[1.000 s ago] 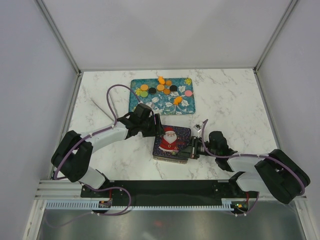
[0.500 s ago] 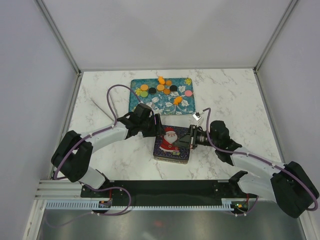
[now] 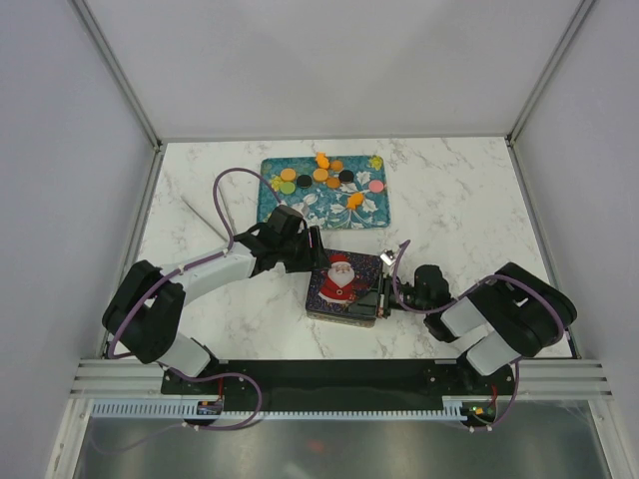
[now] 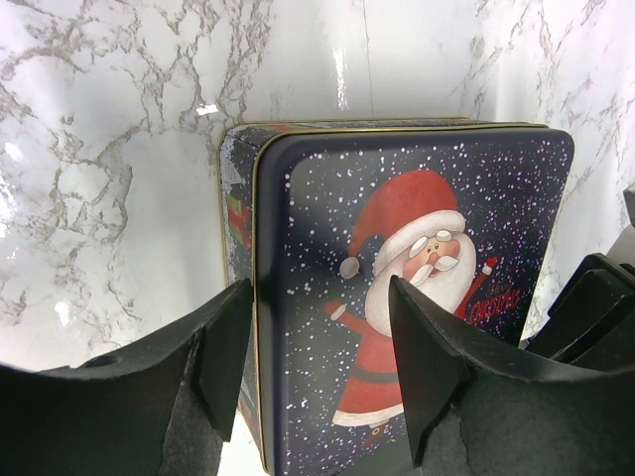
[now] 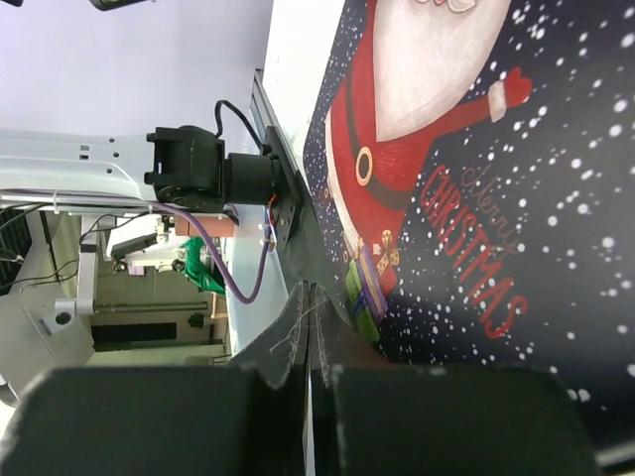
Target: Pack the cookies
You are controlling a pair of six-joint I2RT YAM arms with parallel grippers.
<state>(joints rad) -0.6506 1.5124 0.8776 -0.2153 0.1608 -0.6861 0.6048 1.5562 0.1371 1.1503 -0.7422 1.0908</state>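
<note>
Since the Santa tin (image 3: 342, 285) is lidded, step is opening. Left gripper (image 4: 317, 327) spread astride its edge; right gripper (image 5: 310, 307) pinched closed at rim. Next: reopen right gripper, regrip.

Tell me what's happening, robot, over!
Left jaws open, straddling the tin edge. Right jaws shut at its other side. Cookies lying on the tray. Tin lid on, in the way.

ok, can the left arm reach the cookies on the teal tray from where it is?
Probably yes. The left gripper, open over the Santa tin's corner, sits just short of the teal tray, and no object lies between it and the cookies.
</note>
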